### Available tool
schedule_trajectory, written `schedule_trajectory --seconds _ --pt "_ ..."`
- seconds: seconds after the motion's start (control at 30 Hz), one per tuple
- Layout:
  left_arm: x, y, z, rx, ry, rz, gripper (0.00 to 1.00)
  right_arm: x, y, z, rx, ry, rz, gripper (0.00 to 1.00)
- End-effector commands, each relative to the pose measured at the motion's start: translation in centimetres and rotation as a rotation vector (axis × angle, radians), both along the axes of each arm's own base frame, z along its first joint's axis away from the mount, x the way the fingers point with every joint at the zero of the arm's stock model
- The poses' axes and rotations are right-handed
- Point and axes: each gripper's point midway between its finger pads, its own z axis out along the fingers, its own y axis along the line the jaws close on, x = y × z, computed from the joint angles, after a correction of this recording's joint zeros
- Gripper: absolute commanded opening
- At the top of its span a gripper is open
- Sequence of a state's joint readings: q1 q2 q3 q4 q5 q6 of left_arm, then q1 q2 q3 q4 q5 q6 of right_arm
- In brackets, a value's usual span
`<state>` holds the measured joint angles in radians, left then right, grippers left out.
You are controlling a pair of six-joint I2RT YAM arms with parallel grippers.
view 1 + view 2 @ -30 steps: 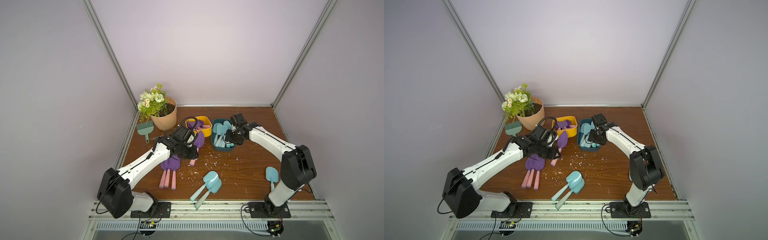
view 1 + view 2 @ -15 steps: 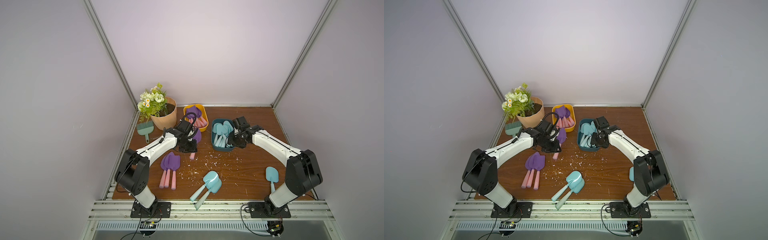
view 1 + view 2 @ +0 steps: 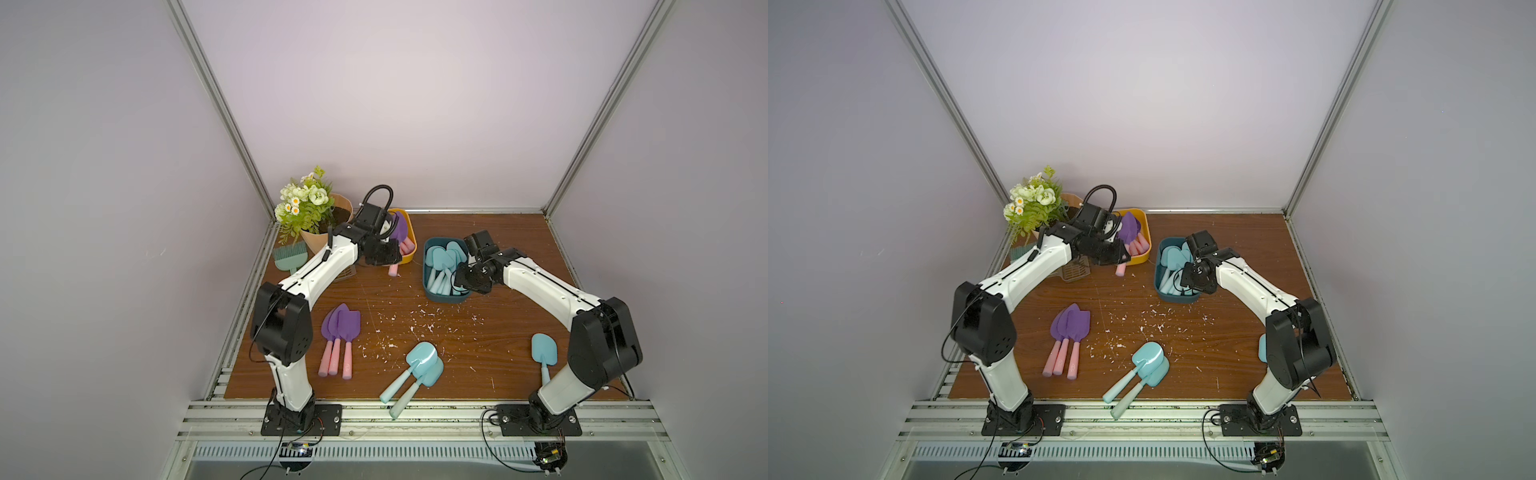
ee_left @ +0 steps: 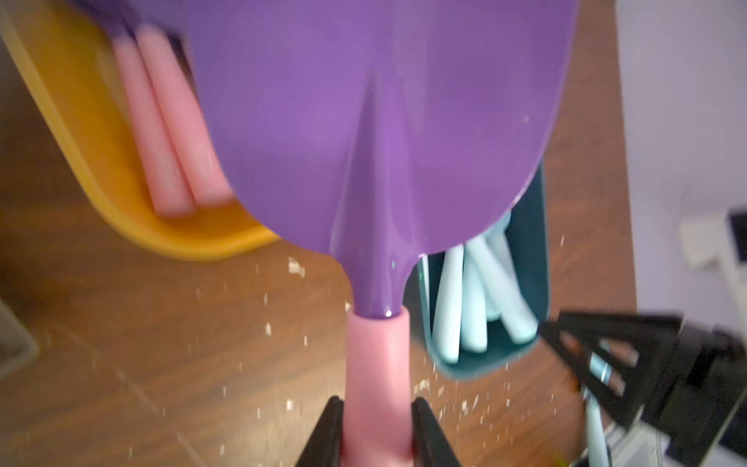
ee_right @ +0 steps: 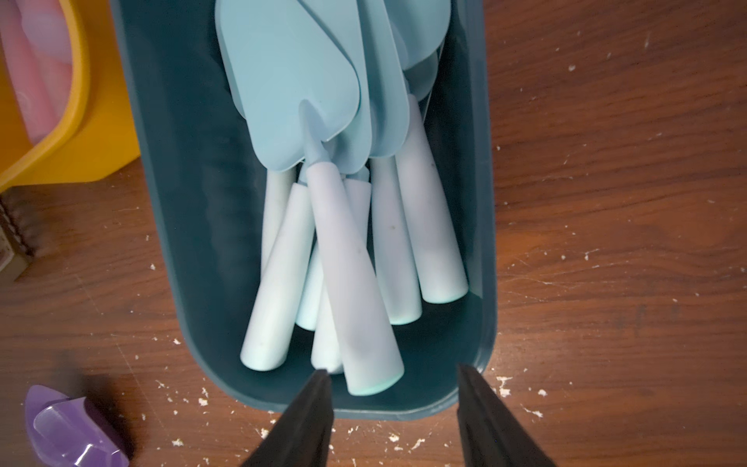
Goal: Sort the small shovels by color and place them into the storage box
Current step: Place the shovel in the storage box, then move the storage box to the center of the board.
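Note:
My left gripper (image 4: 378,404) is shut on the pink handle of a purple shovel (image 4: 384,121). It holds the blade over the near end of the yellow box (image 3: 412,243), where more purple shovels lie. My right gripper (image 5: 391,370) is open and empty above the near end of the teal box (image 5: 182,202), which holds several light blue shovels (image 5: 291,81). Loose on the table in both top views are three purple shovels (image 3: 340,328) (image 3: 1070,324) and two light blue ones (image 3: 422,361) (image 3: 1148,361). One more light blue shovel (image 3: 542,349) lies by the right arm's base.
A flower pot (image 3: 320,224) stands at the back left. A green brush (image 3: 291,257) and a brown slotted scoop (image 3: 1076,272) lie beside it, under the left arm. White flecks (image 3: 415,324) are scattered across the wooden table. Metal frame posts and walls close in the sides.
My left arm has carried the purple shovel farther back, up to the yellow box. My right gripper has stayed open at the teal box and hardly shifted.

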<state>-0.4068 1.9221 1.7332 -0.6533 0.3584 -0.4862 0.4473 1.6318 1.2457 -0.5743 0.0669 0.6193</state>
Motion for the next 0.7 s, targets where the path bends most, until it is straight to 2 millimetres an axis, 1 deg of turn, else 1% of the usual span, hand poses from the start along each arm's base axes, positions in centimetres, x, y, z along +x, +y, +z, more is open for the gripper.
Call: schedule_trajectory --seconds 0.0,0.07,0.13,0.23,0.33,0.37,0.43,0.5,0.53,0.57,0.6,0.67 --pt "6.0 0.7 -1.7 -0.02 0.002 0.085 0.01 0.2 -0.5 1.8 -0.016 -0.028 0.006 0.54" --pt "8.8 0.0 -2.9 -0.054 0.014 0.115 0.01 -0.1 -0.9 1.9 -0.034 -0.028 0.007 0.54" --pt "10.4 -0.8 -4.5 -0.09 0.046 0.138 0.01 -0.4 -1.3 1.8 -0.049 -0.025 0.005 0.54" --pt "11.1 -0.7 -7.4 -0.079 0.097 0.183 0.01 -0.7 -1.9 1.9 -0.064 -0.024 0.003 0.55" --pt "11.3 -0.2 -8.8 -0.05 0.104 0.213 0.01 -0.9 -2.2 2.0 -0.072 -0.029 0.004 0.55" --pt "11.3 0.0 -9.1 -0.04 0.103 0.22 0.04 -1.0 -2.4 2.1 -0.072 -0.029 0.003 0.54" --pt "11.3 0.3 -9.4 -0.025 0.102 0.226 0.14 -1.1 -2.5 2.1 -0.075 -0.028 0.008 0.54" --pt "10.5 0.6 -9.6 -0.017 0.116 0.222 0.35 -1.3 -2.6 2.0 -0.079 -0.026 0.01 0.54" --pt "10.1 0.7 -9.5 -0.009 0.118 0.217 0.43 -1.3 -2.7 2.0 -0.081 -0.026 0.008 0.54" --pt "9.5 1.0 -9.6 0.009 0.12 0.215 0.53 -1.3 -2.7 2.0 -0.08 -0.027 0.009 0.54" --pt "8.8 1.2 -9.5 0.027 0.118 0.213 0.57 -1.4 -2.7 2.0 -0.079 -0.026 0.009 0.54" --pt "7.4 1.3 -9.6 0.047 0.121 0.195 0.57 -1.4 -2.6 1.8 -0.071 -0.023 0.012 0.54"
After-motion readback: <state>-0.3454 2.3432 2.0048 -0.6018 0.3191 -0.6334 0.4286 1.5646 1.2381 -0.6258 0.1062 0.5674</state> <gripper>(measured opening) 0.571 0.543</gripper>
